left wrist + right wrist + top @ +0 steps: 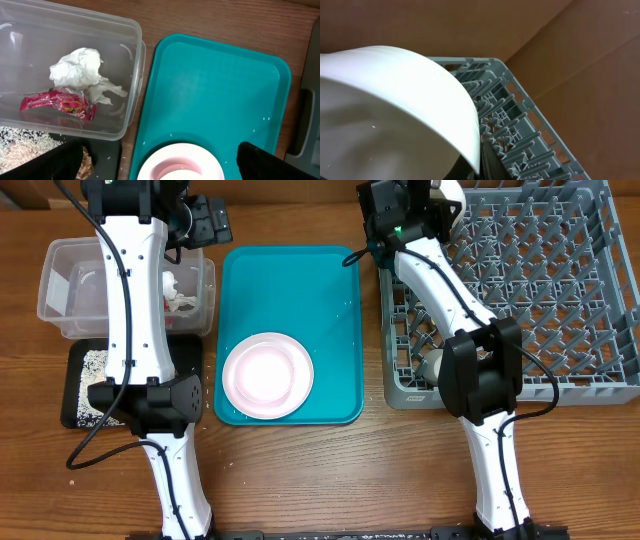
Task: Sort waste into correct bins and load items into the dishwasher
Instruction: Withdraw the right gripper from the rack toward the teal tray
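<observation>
From overhead, my left hand (205, 220) hangs over the wooden surface (300, 480) at the far edge, just beyond the clear tub (55, 290) and the far left corner of the teal tray (300, 290). The tub sits at the far left, with the black tray (75, 375) touching its near side and white rice (95, 365) scattered in it. A pale pink plate (267, 375) lies at the near left of the teal tray. My right hand (440, 205) is at the far left corner of the grey dish rack (560, 300), gripping a white bowl (452, 194). A small white dish (430, 363) lies in the rack's near left corner, partly hidden by my right arm.

From my left wrist, my left hand (152, 157) is spread wide and holds nothing. One finger is over the black tray (107, 160), the other over the teal tray's (220, 85) right edge. In the tub (132, 75), crumpled white paper (77, 67) rests against a red snack wrapper (57, 102). Rice (20, 136) and brownish crumbs (35, 148) lie in the black tray. The plate (180, 162) sits between my fingers.

From my right wrist, the bowl (395, 110) fills the left side, tilted over the rack's (520, 125) corner pegs. It hides most of my fingers, but the hand looks closed on it.
</observation>
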Robot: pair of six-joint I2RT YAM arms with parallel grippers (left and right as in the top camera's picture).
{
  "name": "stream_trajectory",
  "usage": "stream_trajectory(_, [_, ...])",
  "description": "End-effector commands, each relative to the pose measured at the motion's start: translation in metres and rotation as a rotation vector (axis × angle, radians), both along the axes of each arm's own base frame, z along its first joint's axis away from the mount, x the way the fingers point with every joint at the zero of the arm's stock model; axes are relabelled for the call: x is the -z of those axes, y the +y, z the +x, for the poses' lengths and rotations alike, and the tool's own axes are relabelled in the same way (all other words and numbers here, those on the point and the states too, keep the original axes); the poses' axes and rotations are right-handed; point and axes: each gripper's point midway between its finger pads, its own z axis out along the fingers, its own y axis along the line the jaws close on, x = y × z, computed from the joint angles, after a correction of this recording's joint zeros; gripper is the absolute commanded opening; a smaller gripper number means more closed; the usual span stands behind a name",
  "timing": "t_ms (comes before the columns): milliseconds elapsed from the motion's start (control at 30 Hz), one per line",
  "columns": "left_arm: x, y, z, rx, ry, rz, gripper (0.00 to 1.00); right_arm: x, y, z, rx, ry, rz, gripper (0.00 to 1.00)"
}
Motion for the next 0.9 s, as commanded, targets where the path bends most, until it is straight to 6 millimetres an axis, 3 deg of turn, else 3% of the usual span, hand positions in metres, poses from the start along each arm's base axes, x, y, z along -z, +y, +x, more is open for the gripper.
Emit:
stream_trajectory(0, [-0.004, 0.001, -0.001, -0.007, -0.009, -0.010, 1.00, 0.009, 0.010, 0.005, -0.034, 0.002, 0.035, 0.04])
stream_trajectory(433, [-0.004, 0.001, -0.001, -0.007, -0.009, -0.010, 1.00, 0.014, 0.019, 0.009, -0.067, 0.005, 0.068, 0.04])
stream_trajectory(700, [-0.004, 0.001, -0.001, -0.006, -0.009, -0.010, 0.99, 0.001, 0.019, 0.019, -0.058, -0.103, 0.092, 0.04])
stream_trajectory(867, [-0.004, 0.001, -0.001, -0.007, -0.009, -0.010, 1.00, 0.005, 0.021, 0.022, -0.072, -0.105, 0.108, 0.04])
